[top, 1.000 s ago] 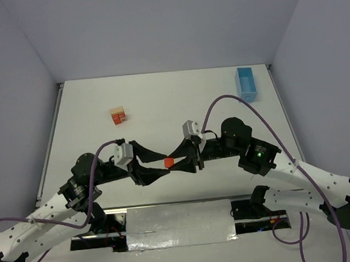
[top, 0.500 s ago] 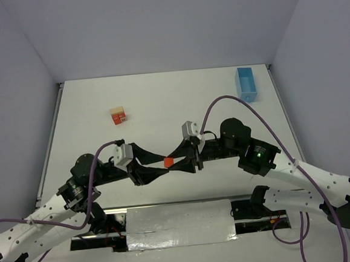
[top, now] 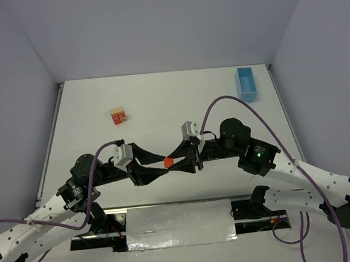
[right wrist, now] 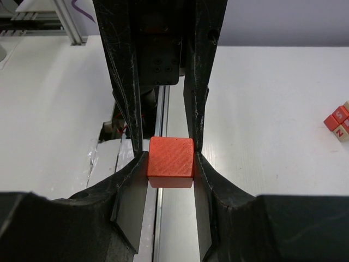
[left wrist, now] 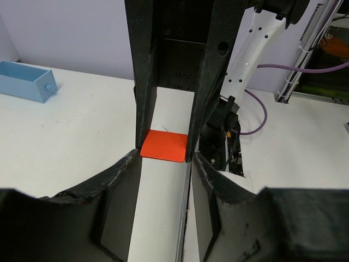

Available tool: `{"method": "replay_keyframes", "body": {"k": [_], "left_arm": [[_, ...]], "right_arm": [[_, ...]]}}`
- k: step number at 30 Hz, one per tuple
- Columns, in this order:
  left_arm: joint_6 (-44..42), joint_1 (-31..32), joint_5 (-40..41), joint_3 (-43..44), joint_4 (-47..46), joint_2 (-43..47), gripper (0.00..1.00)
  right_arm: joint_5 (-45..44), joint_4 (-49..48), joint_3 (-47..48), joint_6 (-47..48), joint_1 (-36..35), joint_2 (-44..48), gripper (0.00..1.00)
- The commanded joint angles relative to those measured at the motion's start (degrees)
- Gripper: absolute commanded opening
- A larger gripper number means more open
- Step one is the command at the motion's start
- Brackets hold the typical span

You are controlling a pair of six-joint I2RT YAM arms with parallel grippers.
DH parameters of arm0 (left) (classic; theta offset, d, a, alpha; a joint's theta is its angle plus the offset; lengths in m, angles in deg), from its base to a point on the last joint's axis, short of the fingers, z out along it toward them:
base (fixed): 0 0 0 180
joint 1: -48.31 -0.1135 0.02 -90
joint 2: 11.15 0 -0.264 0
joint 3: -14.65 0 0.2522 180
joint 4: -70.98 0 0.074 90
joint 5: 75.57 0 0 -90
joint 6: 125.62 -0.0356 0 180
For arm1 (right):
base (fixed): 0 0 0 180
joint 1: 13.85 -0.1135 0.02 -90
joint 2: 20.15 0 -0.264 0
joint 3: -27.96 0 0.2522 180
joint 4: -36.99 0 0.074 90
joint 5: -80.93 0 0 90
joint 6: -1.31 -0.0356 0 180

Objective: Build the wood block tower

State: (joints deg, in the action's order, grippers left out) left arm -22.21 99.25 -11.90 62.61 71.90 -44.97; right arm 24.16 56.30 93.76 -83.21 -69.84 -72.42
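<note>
A red-orange cube (top: 169, 162) hangs above the table's near middle, between my two grippers, which meet tip to tip. My right gripper (top: 174, 162) is shut on the cube; in the right wrist view its jaws press both sides of the cube (right wrist: 170, 155). My left gripper (top: 164, 165) is open, its tips flanking the near end of the cube (left wrist: 163, 147) with the right gripper's fingers just beyond. A small stack of red-orange and tan blocks (top: 118, 116) stands at the left middle of the table and also shows in the right wrist view (right wrist: 339, 121).
A light-blue tray (top: 246, 83) stands at the back right and shows in the left wrist view (left wrist: 27, 82). A foil-covered panel (top: 179, 225) lies at the table's near edge between the arm bases. Purple cables loop over both arms.
Almost nothing: both grippers stay tip to tip around the cube; the left arm has shifted very slightly.
</note>
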Motion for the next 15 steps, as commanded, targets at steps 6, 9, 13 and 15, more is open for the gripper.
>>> {"method": "replay_keyframes", "body": {"k": [6,9,13,15], "left_arm": [[-1.4,0.4,-0.7,3.1,-2.4,1.6,0.51],[-1.5,0.4,-1.0,3.1,-2.2,1.5,0.47],[-1.5,0.4,-1.9,3.3,-2.1,1.6,0.4],[-1.5,0.4,-2.1,3.2,-2.2,1.6,0.41]], "right_arm": [[-0.8,0.4,-0.9,0.7,0.7,0.5,0.0],[-0.4,0.5,-1.0,0.8,1.1,1.1,0.0],[0.9,1.0,-1.0,1.0,1.4,1.5,0.0],[1.0,1.8,-0.9,1.5,1.7,1.5,0.0]]}}
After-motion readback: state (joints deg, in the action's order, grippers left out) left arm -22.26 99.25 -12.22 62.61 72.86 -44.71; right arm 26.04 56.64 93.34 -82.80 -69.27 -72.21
